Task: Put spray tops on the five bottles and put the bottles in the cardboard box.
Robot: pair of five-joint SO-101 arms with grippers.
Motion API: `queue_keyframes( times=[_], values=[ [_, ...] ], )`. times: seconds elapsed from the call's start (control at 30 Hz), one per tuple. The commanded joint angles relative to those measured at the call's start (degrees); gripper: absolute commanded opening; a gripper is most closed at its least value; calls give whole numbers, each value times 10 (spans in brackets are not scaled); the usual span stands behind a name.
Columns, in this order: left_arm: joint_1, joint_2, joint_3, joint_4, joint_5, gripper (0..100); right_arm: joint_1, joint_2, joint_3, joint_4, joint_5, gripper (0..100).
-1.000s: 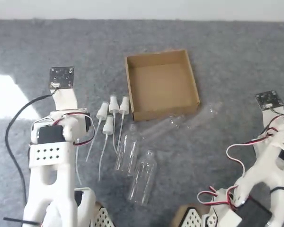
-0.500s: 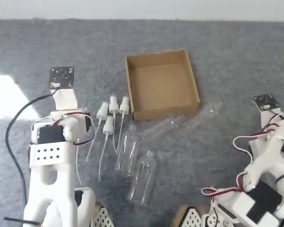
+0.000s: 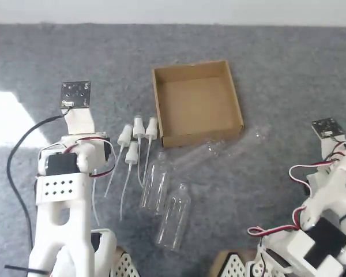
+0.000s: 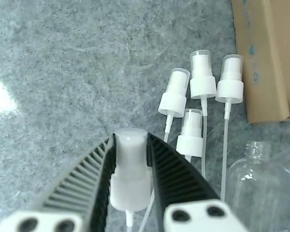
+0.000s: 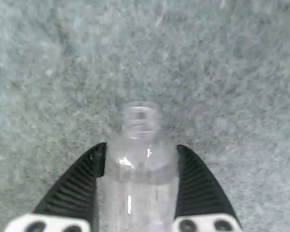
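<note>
My left gripper point(image 4: 130, 141) is shut on a white spray top point(image 4: 130, 166), held above the grey carpet just short of four loose spray tops point(image 4: 201, 82). On the table these tops point(image 3: 138, 137) lie left of the cardboard box point(image 3: 199, 137), which holds nothing. My right gripper point(image 5: 140, 151) is shut on a clear bottle point(image 5: 139, 164) whose open neck points away from the camera. In the high view two clear bottles point(image 3: 155, 182) point(image 3: 174, 216) lie side by side below the tops. Another bottle point(image 3: 219, 147) lies by the box's front wall.
The left arm point(image 3: 66, 190) stands at the front left and the right arm point(image 3: 328, 196) at the front right. A clear bottle point(image 3: 258, 134) lies right of the box's near corner. Bare grey carpet surrounds the box at the back and sides.
The right arm has drawn back toward the front right corner, its wrist sinking a little. The left arm and the loose things have not moved.
</note>
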Motion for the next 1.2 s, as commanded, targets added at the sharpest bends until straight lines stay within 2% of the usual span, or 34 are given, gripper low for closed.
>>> queue_keyframes(
  times=[0.0,0.1,0.23,0.4,0.5,0.6,0.73,0.9,1.07,1.17],
  values=[
    [-3,-22,-32,-8,-4,13,-30,-56,-76,41,-27,6],
    [-3,-22,-99,18,-4,13,-100,-125,-130,116,-105,6],
    [-3,-22,-210,55,-4,12,-273,-240,-142,158,-193,6],
    [-2,-22,-323,97,12,12,-523,-353,-101,124,-309,6],
    [-3,-23,-374,101,78,12,-641,-372,-76,71,-359,6],
    [-3,-31,-414,99,139,12,-730,-373,-53,10,-386,6],
    [-3,-100,-433,96,172,12,-801,-375,-14,-58,-393,6],
    [-2,-181,-424,91,171,12,-849,-380,33,-77,-393,10],
    [3,-189,-406,34,176,11,-892,-386,55,-115,-390,6],
    [3,-189,-391,4,206,11,-908,-415,109,-174,-393,6]
  ],
)
